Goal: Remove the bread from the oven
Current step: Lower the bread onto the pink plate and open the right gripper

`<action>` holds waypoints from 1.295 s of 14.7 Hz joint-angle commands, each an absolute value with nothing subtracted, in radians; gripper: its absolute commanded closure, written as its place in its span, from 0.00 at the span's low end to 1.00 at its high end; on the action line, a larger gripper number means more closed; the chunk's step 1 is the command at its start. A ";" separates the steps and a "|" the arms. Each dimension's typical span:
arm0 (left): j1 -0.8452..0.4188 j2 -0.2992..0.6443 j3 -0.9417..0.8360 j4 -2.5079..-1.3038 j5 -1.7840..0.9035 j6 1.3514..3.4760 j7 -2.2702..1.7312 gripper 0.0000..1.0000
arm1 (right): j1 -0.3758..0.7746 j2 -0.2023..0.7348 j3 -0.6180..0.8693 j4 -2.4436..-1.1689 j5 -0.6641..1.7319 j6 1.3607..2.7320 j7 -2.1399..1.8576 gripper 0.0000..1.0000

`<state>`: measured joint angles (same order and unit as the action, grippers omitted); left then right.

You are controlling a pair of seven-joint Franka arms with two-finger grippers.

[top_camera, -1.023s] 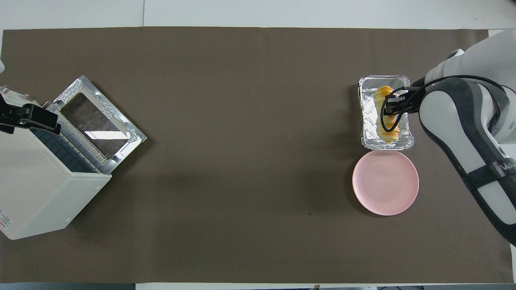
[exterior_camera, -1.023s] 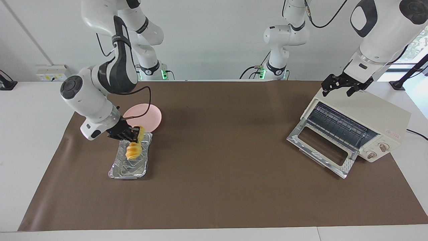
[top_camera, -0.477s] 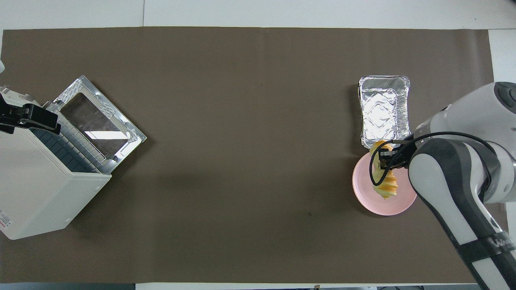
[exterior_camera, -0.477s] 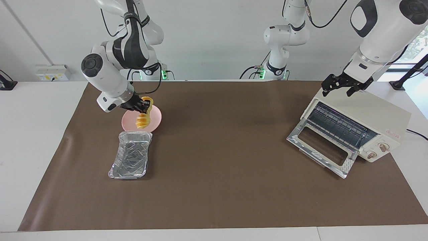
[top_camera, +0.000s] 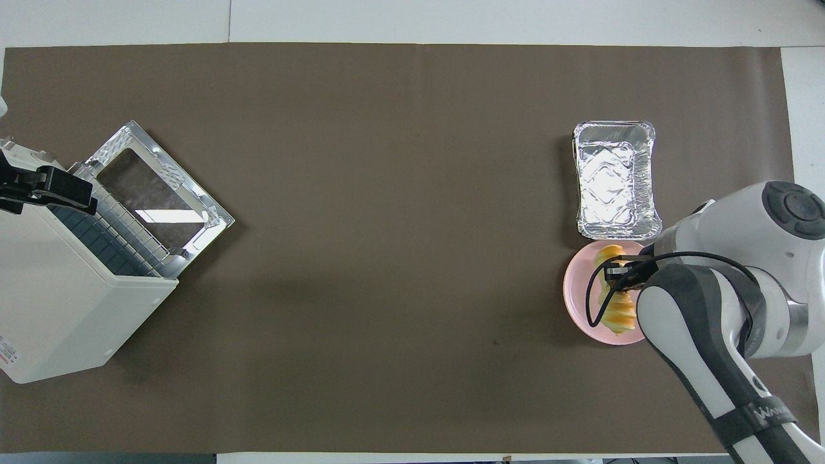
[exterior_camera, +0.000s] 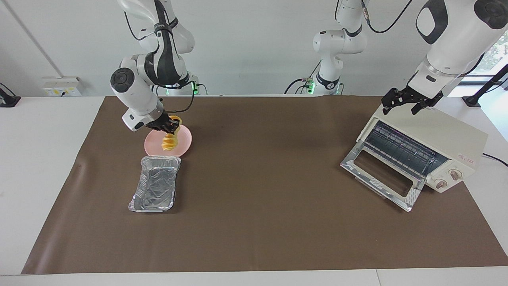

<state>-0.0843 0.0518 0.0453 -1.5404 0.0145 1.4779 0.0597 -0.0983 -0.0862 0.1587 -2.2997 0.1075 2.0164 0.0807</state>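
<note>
My right gripper is shut on the upper end of the golden ridged bread, which hangs tilted over the pink plate. I cannot tell whether its lower end touches the plate. In the overhead view the bread lies over the plate under the right gripper. The cream oven stands at the left arm's end of the table with its glass door dropped open and its rack bare. My left gripper is open and waits over the oven's top.
An empty silver foil tray lies beside the pink plate, farther from the robots; it also shows in the overhead view. A brown mat covers the table. The open oven door juts out toward the table's middle.
My right gripper lifted the bread out of the foil tray and carried it toward the robots, over the pink plate, then lowered it slightly. The left arm has not moved.
</note>
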 commanded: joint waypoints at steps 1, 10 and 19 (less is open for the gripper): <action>-0.080 0.034 0.044 -1.559 0.029 1.491 0.067 0.00 | -0.104 -0.123 0.164 -2.376 0.074 2.089 0.055 1.00; -0.080 0.034 0.044 -1.559 0.029 1.494 0.067 0.00 | -0.092 -0.117 0.164 -2.437 0.074 2.180 0.054 1.00; -0.080 0.034 0.044 -1.559 0.029 1.493 0.067 0.00 | -0.078 -0.106 0.166 -2.375 0.074 2.182 0.054 0.00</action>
